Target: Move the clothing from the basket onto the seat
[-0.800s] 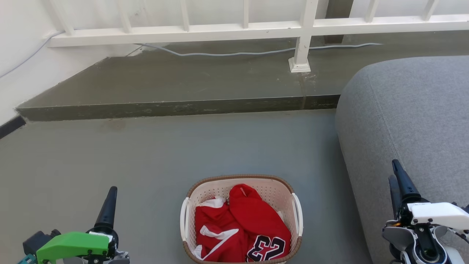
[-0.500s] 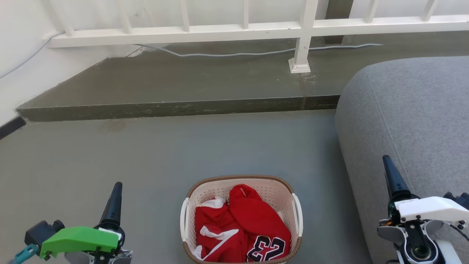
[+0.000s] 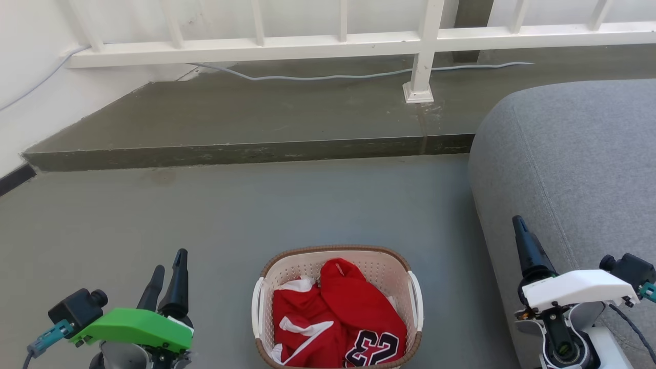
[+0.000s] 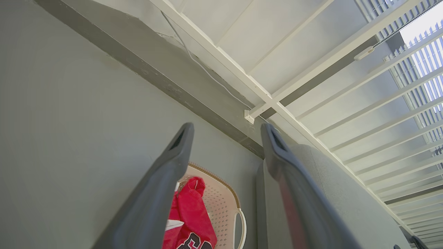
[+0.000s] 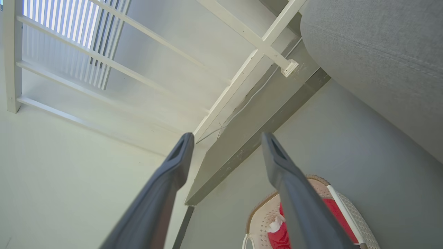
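Lying in the basket (image 3: pixel 333 250), the clothing (image 3: pixel 333 320) is a red heap with white trim. The big 23 shows on the side nearer the right gripper (image 3: pixel 518 225). The basket stands on the floor (image 3: pixel 256 215) between the two grippers, to the right of the left gripper (image 3: pixel 170 260) and to the left of the right one. Both sets of fingertips are apart from it and touch nothing. The seat (image 3: pixel 574 164) is right beside the right gripper, on its far side from the basket. No clothes are on it yet.

Both grippers have their fingers spread wide with nothing between them. Each wrist view shows a clear gap between the two dark fingers.

A moment ago the left gripper stood farther out to the left, and the head view showed just one of its fingers. Now it is closer to the basket and has turned, so both fingers show. The right gripper has slid left, away from the seat and toward the basket. The basket and the clothes have not moved.

I think the arms are closing in for a first grab. The job is only starting, and all the clothes still need to go over.
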Robot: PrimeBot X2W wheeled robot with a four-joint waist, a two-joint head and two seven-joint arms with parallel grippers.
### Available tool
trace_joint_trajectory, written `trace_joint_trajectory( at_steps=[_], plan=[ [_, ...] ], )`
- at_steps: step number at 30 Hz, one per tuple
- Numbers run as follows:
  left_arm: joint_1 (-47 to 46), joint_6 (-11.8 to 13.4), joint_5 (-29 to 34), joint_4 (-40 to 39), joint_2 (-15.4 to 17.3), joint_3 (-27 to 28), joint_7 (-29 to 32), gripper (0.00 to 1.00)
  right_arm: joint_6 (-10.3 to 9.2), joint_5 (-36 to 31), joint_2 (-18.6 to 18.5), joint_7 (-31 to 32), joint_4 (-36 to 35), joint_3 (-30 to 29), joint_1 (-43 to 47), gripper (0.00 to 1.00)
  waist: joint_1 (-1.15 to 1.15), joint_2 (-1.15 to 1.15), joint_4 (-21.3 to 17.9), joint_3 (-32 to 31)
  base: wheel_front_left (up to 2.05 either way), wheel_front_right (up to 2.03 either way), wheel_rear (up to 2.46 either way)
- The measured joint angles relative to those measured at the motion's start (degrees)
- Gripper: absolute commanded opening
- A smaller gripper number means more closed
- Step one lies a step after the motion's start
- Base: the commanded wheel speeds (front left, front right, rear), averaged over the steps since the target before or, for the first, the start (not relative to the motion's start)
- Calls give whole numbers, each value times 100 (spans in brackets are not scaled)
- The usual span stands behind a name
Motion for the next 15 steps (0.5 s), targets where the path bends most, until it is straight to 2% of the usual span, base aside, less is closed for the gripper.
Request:
trace_joint_trajectory(
  at_steps=[15],
  plan=[
    [3,250,1385,-224,41,-311,-300,100,-210,-1284,-23,-300,-196,330,48,100,0,0,-34,-17,0,0,0]
  ],
)
